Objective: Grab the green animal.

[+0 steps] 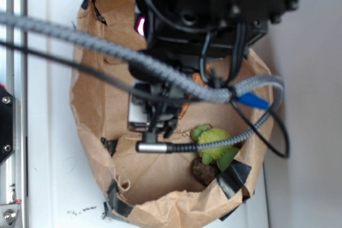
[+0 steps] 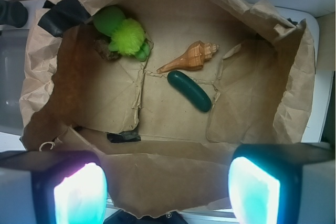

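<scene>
Crinkled matt brown paper bag (image 2: 252,114), black tape patches (image 2: 60,17). Green animal (image 2: 126,35) fuzzy plush, bright fur. Cucumber (image 2: 189,91) smooth, slightly glossy, plastic-looking. Shell (image 2: 191,56) ridged, tan. Braided grey cable sleeve (image 1: 101,49) w/ metal end.

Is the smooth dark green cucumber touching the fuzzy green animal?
No, the cucumber lies apart from the green animal, mid-floor.

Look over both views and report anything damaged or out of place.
The paper bag serving as a bin has ragged, torn edges patched with black tape. The green animal sits against a brown lump in one corner.
</scene>
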Controlling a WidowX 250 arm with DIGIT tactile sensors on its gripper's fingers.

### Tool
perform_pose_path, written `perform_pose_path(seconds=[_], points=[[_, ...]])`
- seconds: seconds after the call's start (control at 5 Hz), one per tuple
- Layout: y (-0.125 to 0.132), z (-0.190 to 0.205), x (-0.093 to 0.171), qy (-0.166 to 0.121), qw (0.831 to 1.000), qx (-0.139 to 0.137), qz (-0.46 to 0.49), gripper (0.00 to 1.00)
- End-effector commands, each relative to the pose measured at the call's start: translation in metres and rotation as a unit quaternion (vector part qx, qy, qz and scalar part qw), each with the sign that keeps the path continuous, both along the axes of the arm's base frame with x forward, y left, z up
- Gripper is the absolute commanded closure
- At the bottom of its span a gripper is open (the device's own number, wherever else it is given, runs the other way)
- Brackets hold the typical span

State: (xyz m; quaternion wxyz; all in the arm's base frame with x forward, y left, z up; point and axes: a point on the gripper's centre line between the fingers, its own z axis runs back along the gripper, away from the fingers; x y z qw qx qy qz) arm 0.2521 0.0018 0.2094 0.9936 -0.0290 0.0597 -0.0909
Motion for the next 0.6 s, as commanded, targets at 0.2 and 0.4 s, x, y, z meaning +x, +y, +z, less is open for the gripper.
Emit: perform_pose_path(seconds=[0.2, 0.4], points=[[0.021, -0.097, 0.026, -0.042, 0.997, 0.046, -0.042, 0.0], [-0.006, -0.107, 0.014, -0.125, 0.988, 0.023, -0.084, 0.0]])
